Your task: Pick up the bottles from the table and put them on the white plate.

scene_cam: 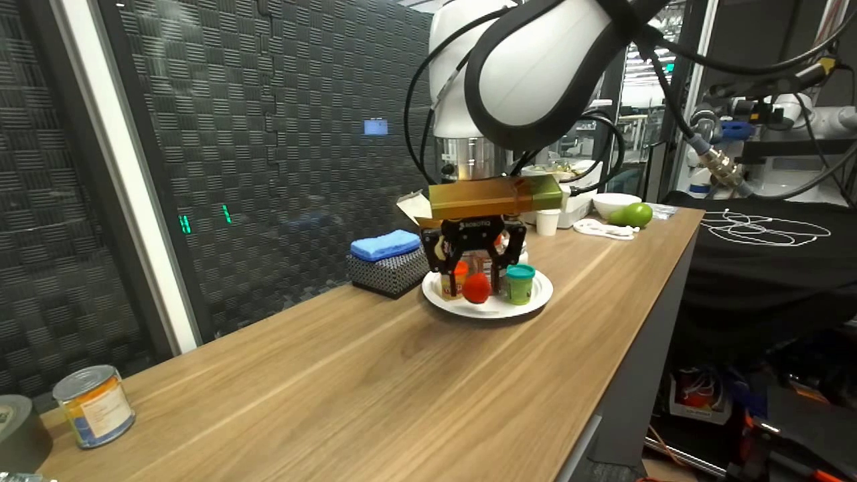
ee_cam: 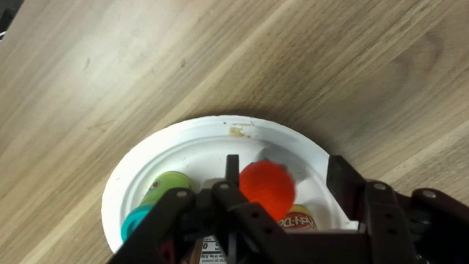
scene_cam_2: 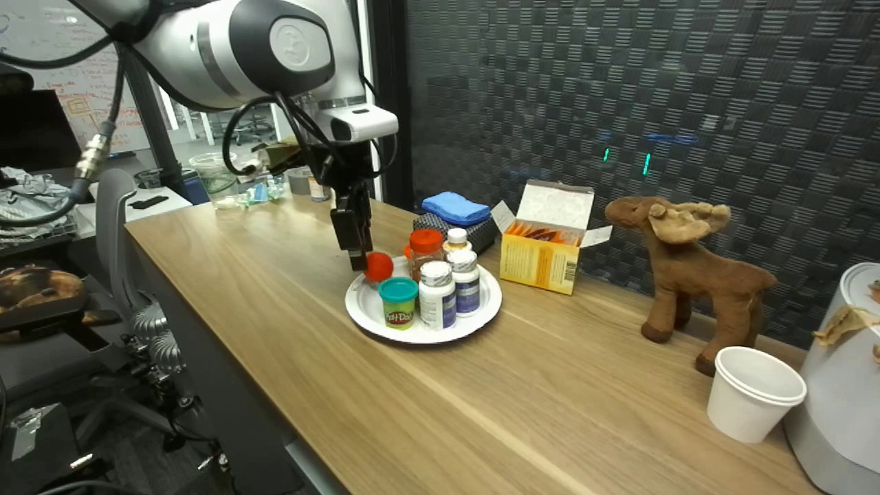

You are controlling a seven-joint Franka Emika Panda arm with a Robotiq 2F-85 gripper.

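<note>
The white plate (scene_cam_2: 412,336) holds two white bottles with purple labels (scene_cam_2: 436,297) (scene_cam_2: 465,285), a red-lidded jar (scene_cam_2: 425,254) and a small white-capped bottle (scene_cam_2: 456,242). A green tub with a teal lid (scene_cam: 519,288) and a yellow tub with an orange lid (scene_cam: 453,284) also stand on it. My gripper (ee_cam: 283,172) is open over the plate's edge, its fingers on either side of a red ball (ee_cam: 269,187). The ball is close to one finger, with a gap to the other. I cannot tell if it rests on the plate.
A yellow open box (scene_cam_2: 540,261), a dark box with a blue cloth (scene_cam_2: 454,207), a brown plush moose (scene_cam_2: 708,275) and white paper cups (scene_cam_2: 749,399) stand along the wall side. A can (scene_cam: 95,407) stands at the far end of the table (scene_cam: 375,388).
</note>
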